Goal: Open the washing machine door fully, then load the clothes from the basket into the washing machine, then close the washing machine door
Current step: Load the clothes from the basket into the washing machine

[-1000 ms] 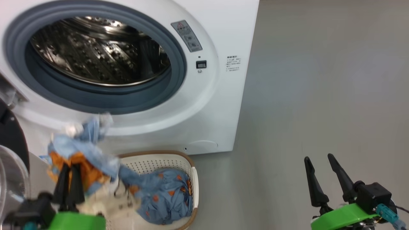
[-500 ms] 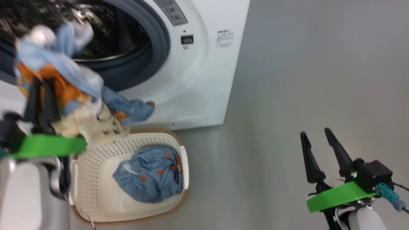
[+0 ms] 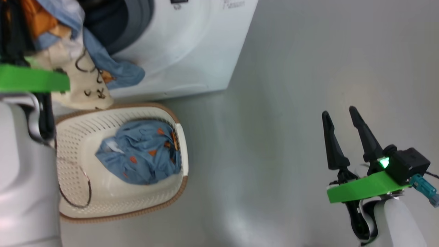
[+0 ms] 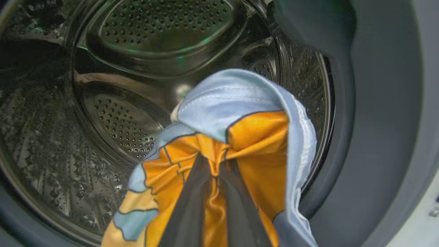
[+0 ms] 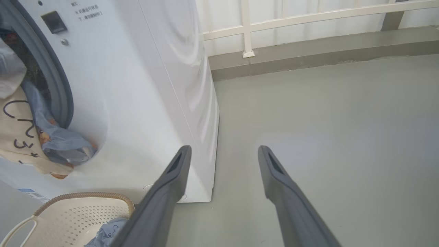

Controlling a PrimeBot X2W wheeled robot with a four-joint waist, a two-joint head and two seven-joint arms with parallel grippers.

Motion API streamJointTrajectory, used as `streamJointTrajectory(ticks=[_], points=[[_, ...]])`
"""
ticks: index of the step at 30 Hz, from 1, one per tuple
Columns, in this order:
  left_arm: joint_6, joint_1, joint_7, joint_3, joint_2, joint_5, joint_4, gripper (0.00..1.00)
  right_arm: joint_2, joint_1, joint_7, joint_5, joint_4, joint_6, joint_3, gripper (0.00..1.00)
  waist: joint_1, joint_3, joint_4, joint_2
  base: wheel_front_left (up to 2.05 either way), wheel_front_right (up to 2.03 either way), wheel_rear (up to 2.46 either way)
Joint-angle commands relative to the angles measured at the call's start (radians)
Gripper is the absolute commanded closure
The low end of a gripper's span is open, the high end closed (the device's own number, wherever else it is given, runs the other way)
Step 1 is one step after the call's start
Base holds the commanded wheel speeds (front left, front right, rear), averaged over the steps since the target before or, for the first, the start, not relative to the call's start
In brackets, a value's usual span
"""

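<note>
We see the left gripper (image 4: pixel 215 161) at the mouth of the washing machine (image 3: pixel 185 44), its two dark fingers clamped on a bundle of the clothes (image 4: pixel 253 137), light blue fabric folded over orange. The top of the bundle sits at the opening, ringed by the grey gasket (image 4: pixel 377 120), with the steel drum (image 4: pixel 103 120) behind it. The lower part hangs down the machine's front. A blue tail and a cream cloth (image 3: pixel 82 82) with dark marks dangle below the opening. Just in front of the washing machine the basket (image 3: pixel 72 137) stands on the grey floor (image 3: pixel 291 68). More of the clothes, blue with small orange marks, lie inside it. The right gripper (image 3: pixel 337 113) hovers off the machine's front corner, well apart from it, above the floor, with its fingers spread and holding nothing.
</note>
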Motion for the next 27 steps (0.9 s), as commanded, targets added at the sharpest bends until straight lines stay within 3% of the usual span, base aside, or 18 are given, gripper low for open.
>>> streamJointTrajectory(ticks=[1,5,12,18,27], points=[[-0.007,-0.058,-0.005,0.019,0.051,0.001,0.016,1.0,-0.002,-0.015,-0.007,0.008,-0.027,0.002,0.03,0.0,0.0,0.116,-0.033,0.0,0.0,0.0,0.0],[-0.008,-0.176,-0.002,0.014,0.072,-0.017,0.15,1.0,-0.002,-0.035,-0.007,0.019,-0.029,0.002,0.044,0.0,0.0,0.17,-0.042,0.0,0.0,0.0,0.0],[-0.009,-0.373,0.101,-0.001,0.121,-0.048,0.36,1.0,-0.002,-0.048,-0.007,0.027,-0.017,0.002,0.065,0.0,0.0,0.224,-0.053,0.0,0.0,0.0,0.0],[-0.01,-0.491,0.138,-0.084,0.162,-0.043,0.44,1.0,-0.002,-0.047,-0.007,0.027,-0.017,0.002,0.071,0.0,0.0,0.261,-0.049,0.0,0.0,0.0,0.0],[-0.005,-0.621,0.079,-0.143,0.208,-0.027,0.516,1.0,-0.002,-0.057,-0.007,0.036,-0.02,0.002,0.103,0.0,0.0,0.298,-0.06,0.0,0.0,0.0,0.0]])
